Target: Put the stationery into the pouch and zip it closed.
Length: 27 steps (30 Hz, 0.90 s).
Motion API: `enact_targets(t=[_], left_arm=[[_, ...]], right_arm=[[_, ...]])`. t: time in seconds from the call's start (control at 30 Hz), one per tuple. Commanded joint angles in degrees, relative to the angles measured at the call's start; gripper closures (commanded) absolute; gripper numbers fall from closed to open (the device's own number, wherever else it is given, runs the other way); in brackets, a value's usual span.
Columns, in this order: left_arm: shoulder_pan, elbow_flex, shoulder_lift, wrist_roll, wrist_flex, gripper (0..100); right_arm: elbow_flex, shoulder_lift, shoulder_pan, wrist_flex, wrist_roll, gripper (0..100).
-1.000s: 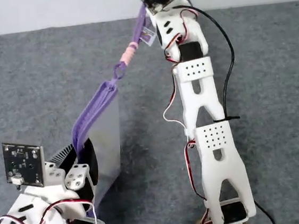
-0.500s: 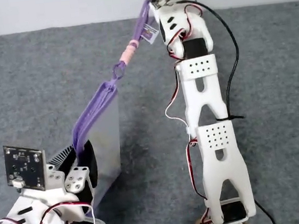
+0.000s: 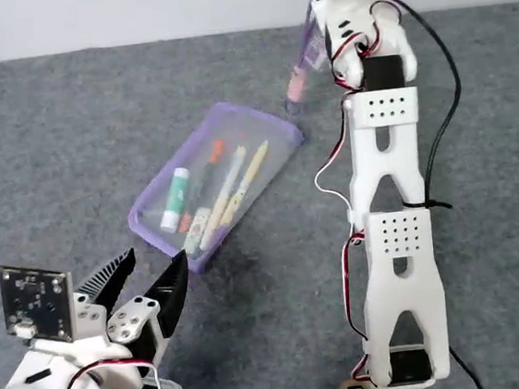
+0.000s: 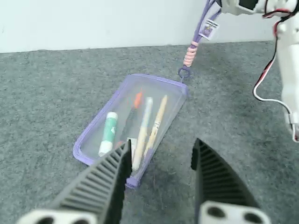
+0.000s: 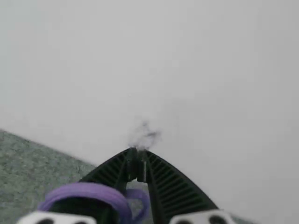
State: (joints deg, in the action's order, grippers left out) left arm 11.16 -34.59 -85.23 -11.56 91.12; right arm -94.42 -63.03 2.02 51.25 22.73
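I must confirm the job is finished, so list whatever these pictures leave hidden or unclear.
1. Whether the pouch is fully zipped: too small to tell in the high and left wrist views.
2. Near corner of the pouch: left wrist view, partly behind the left tool.
3. How the strap is gripped: right wrist view, the right tool itself covers it.

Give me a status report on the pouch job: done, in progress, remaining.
Done: the stationery lies inside the pouch, flat on the carpet, and the zip pull sits at its far corner, so it looks zipped. In hand: the right hand is shut on the purple strap; the left hand is open, holding nothing. Left: probably just releasing the strap.
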Motion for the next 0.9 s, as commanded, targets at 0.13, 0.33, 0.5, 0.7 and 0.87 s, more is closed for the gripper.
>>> enact_targets(t=[0.13, 0.33, 0.5, 0.7, 0.87], left_arm=[[-3.52, 0.04, 0.26, 0.09, 0.26, 79], [-10.2, 0.04, 0.26, 0.26, 0.26, 79], [-13.27, -0.04, 0.26, 0.26, -0.09, 79], [-16.18, -1.8, 0.18, 0.26, 0.0, 79], [-17.05, -5.14, 0.18, 0.26, -0.09, 86]], right_arm=[[-1.93, 12.26, -1.63, 14.73, -0.79, 99.1], [-1.93, 21.76, -1.71, 31.87, -0.79, 99.1], [-1.93, 27.65, -1.54, 46.37, -0.7, 99.1], [-1.58, 31.16, -4.18, 51.74, -0.7, 99.1], [3.96, 35.74, -6.02, 51.91, -0.53, 98.7]])
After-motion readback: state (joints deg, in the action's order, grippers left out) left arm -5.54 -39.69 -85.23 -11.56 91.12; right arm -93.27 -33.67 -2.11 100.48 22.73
